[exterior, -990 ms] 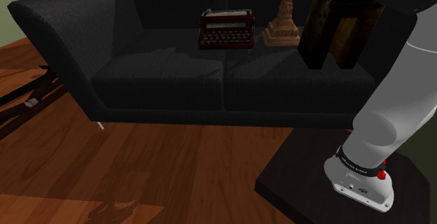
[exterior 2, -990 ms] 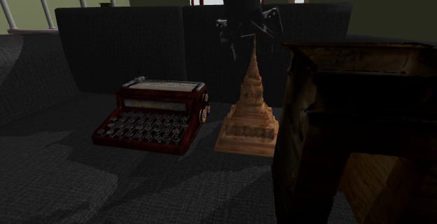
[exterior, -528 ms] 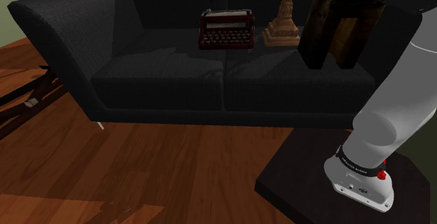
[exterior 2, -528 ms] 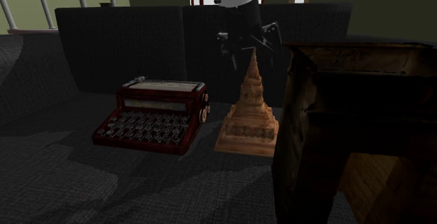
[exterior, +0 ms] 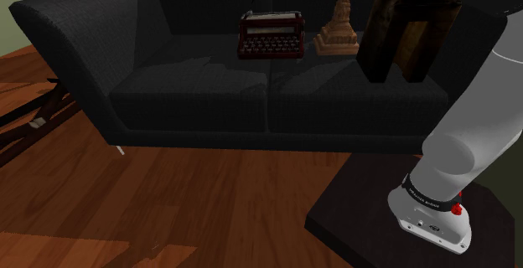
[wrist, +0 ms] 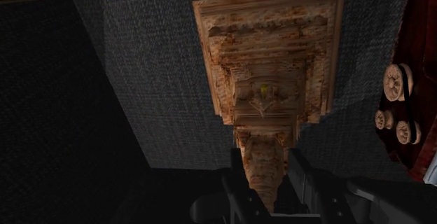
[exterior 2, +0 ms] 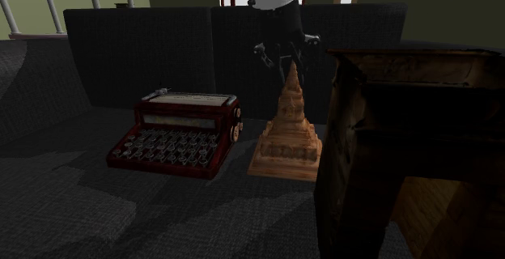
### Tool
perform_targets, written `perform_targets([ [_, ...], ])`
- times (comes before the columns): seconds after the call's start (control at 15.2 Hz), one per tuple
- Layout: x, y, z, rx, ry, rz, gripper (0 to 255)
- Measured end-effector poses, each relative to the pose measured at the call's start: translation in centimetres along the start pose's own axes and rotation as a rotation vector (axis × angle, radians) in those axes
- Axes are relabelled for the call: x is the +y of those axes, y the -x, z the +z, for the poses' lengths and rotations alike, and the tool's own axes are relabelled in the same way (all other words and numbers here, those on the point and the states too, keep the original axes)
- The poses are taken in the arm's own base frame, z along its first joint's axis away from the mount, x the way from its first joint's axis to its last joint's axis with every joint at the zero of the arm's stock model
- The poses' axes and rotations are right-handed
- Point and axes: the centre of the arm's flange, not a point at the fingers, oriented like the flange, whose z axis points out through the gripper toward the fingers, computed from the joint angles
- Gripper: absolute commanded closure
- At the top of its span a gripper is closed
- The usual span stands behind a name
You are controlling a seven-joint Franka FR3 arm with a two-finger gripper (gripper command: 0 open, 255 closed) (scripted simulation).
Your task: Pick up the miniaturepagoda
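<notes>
The miniature pagoda (exterior 2: 286,132) is a tan, tiered tower with a square base and a thin spire. It stands upright on the dark sofa seat (exterior: 193,90), also seen far back in the shoulder view as the pagoda (exterior: 338,28). My gripper (exterior 2: 289,61) comes straight down over its top, and the fingers are drawn in against the spire's upper part. In the wrist view the pagoda (wrist: 266,82) runs up between the two black fingers (wrist: 238,187), which clasp the spire on both sides; the gripper (wrist: 266,187) is shut on it.
A dark red typewriter (exterior 2: 180,132) sits on the seat just beside the pagoda. A tall brown wooden piece (exterior 2: 413,136) stands close on the pagoda's other side. The sofa back rises behind. My stand (exterior: 352,216) rests on the wood floor.
The fingers, spread wide around the spire before, have drawn in onto it. The hand sits slightly lower than one second ago. The pagoda has not moved.
</notes>
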Motion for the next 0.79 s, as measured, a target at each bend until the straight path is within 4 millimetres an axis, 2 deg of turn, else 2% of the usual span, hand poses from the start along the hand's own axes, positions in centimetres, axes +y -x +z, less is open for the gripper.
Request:
perform_targets([
  [0.33,0.0,-0.1,-0.4,-0.005,0.002,-0.001,255],
  [0.79,0.6,-1.5,-3.4,-0.008,0.005,-0.001,255],
])
